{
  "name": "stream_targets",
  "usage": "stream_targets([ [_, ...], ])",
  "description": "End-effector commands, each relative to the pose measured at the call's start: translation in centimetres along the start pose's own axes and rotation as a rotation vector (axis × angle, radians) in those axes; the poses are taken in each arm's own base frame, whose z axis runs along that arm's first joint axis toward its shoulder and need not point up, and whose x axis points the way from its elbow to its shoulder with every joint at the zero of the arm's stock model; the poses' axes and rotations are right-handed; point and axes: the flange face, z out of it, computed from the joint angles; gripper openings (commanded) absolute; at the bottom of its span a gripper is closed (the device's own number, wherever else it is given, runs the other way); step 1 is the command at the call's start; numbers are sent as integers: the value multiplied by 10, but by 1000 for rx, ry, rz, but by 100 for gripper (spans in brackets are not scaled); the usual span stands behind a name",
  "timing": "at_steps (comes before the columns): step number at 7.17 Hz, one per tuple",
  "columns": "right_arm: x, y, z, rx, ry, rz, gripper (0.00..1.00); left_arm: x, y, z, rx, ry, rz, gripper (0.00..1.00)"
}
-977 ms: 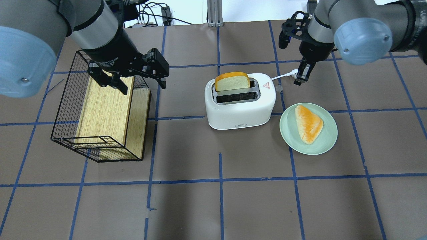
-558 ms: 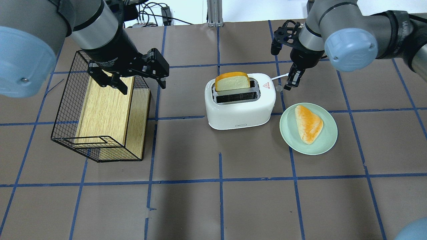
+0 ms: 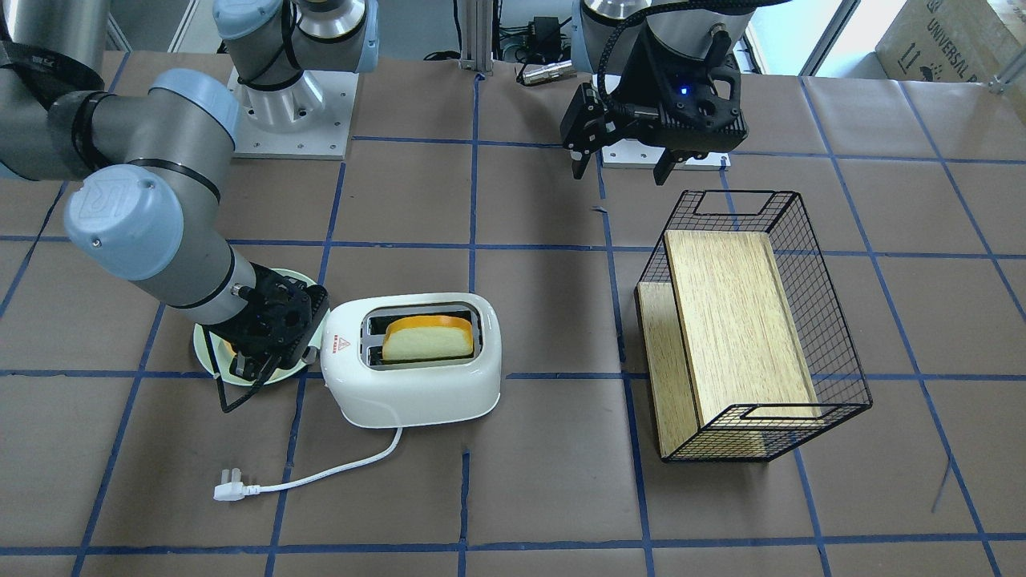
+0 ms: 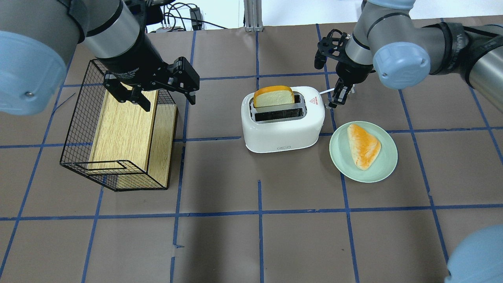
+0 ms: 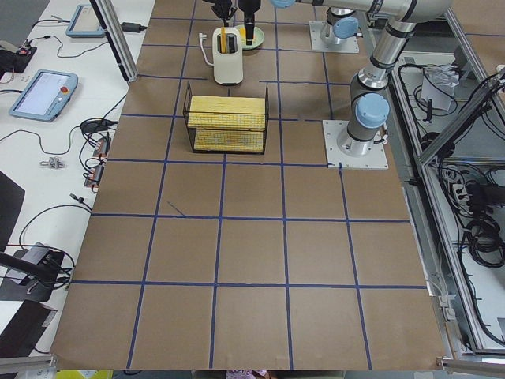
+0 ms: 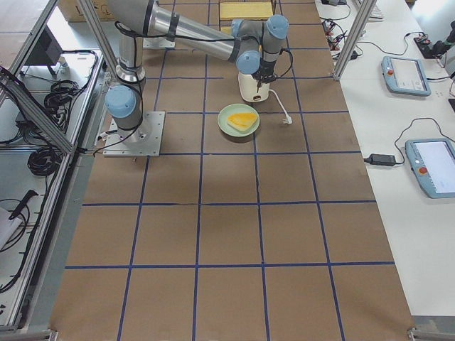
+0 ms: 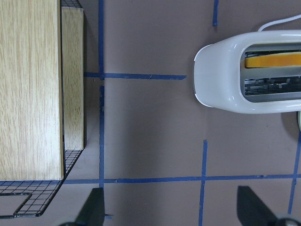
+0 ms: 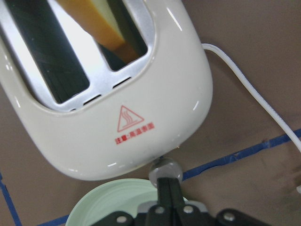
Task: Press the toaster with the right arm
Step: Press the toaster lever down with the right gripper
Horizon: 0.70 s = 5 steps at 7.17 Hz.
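Black jaws on the right arm (image 4: 401, 65) are pressed together and hold nothing. Their tip sits on or just above the silver lever knob (image 8: 164, 170) at the end of the toaster (image 4: 283, 122); I cannot tell which. The toaster stands mid-way along the tabletop (image 4: 259, 236), between the green plate (image 4: 387, 165) and the wire basket (image 4: 78, 129). Its bread slice (image 4: 274, 96) stands high in the slot, so I judge the approach done and the downward push still to make. A second ago those jaws hung out over the cord (image 3: 337, 471), clear of the knob. The left arm (image 4: 118, 35), its jaws wide and empty above the basket, has not moved.
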Motion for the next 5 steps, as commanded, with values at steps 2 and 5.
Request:
stream_targets([
  [2, 10, 0, 24, -10, -24, -9, 9, -1, 0, 0, 0, -1, -1, 100],
  [5, 14, 0, 37, -18, -46, -5, 8, -1, 0, 0, 0, -1, -1, 100],
])
